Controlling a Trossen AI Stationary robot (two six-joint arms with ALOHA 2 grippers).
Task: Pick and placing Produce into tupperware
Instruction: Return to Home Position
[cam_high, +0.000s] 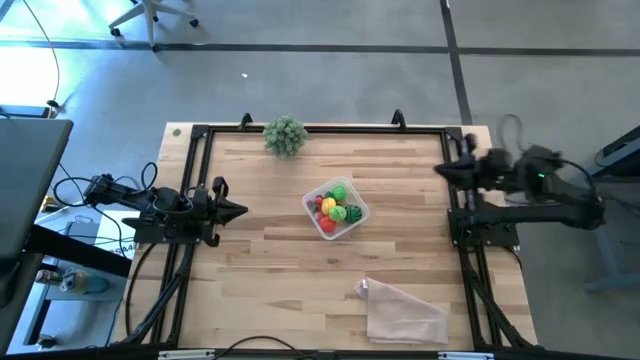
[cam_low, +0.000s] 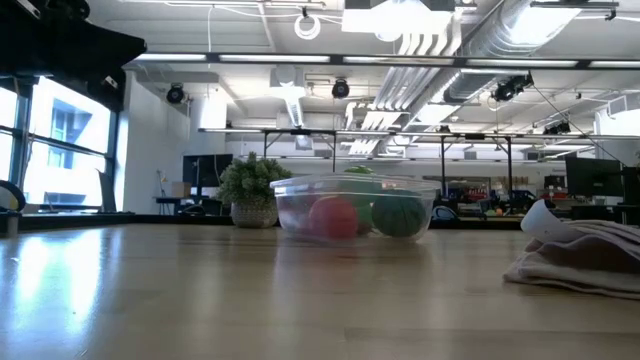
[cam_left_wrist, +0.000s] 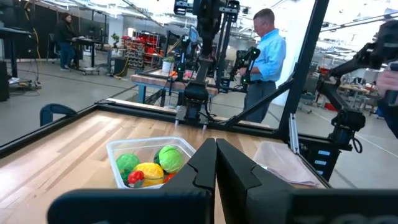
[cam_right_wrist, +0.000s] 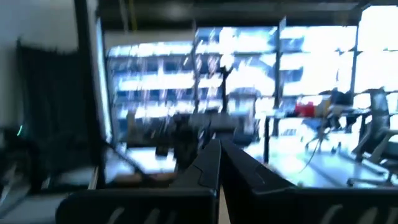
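Observation:
The clear tupperware (cam_high: 336, 208) stands on the wooden table's middle with the produce (cam_high: 335, 205) inside: red, yellow and green pieces and a striped green melon ball (cam_low: 399, 215). The left wrist view shows the tupperware (cam_left_wrist: 149, 163) with green, yellow and red pieces. My left gripper (cam_high: 243, 210) is shut and empty at the table's left edge, pointing level toward the tupperware. My right gripper (cam_high: 440, 168) is shut and empty, raised over the table's right edge; its shut fingers (cam_right_wrist: 219, 163) point across at the room.
A grey-green leafy clump (cam_high: 285, 134) stands at the table's far edge. A folded pinkish-beige cloth lies near the front right. A black frame (cam_high: 320, 128) runs around the table. A person in a blue shirt (cam_left_wrist: 267, 59) stands beyond the right side.

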